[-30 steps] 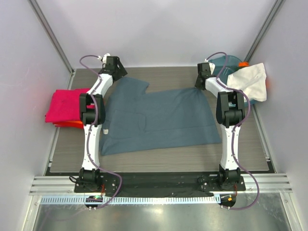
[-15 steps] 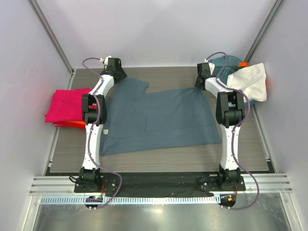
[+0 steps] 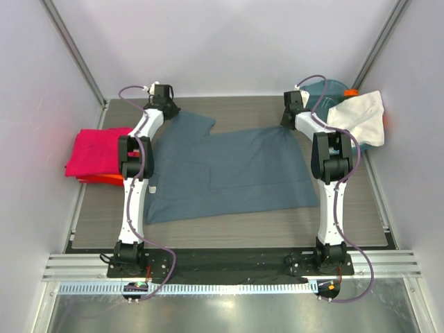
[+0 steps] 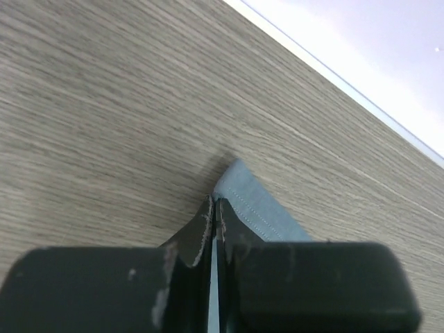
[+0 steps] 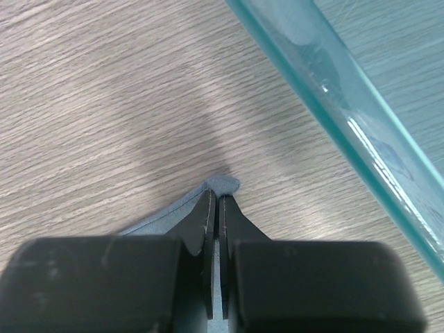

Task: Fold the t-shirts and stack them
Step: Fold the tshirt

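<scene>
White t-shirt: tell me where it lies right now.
In the top view the white t-shirt is at the table's far right corner, draped over the teal tub, just right of the right arm.

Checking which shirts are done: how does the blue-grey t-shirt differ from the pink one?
The blue-grey t-shirt lies spread open across the table; the pink t-shirt sits folded compactly at the left edge. The left pincer and right pincer each pinch a far corner of the blue-grey t-shirt; nothing grips the pink one. The blue-grey rests directly on wood, the pink atop orange-red cloth. Both are plain, single-coloured.
</scene>
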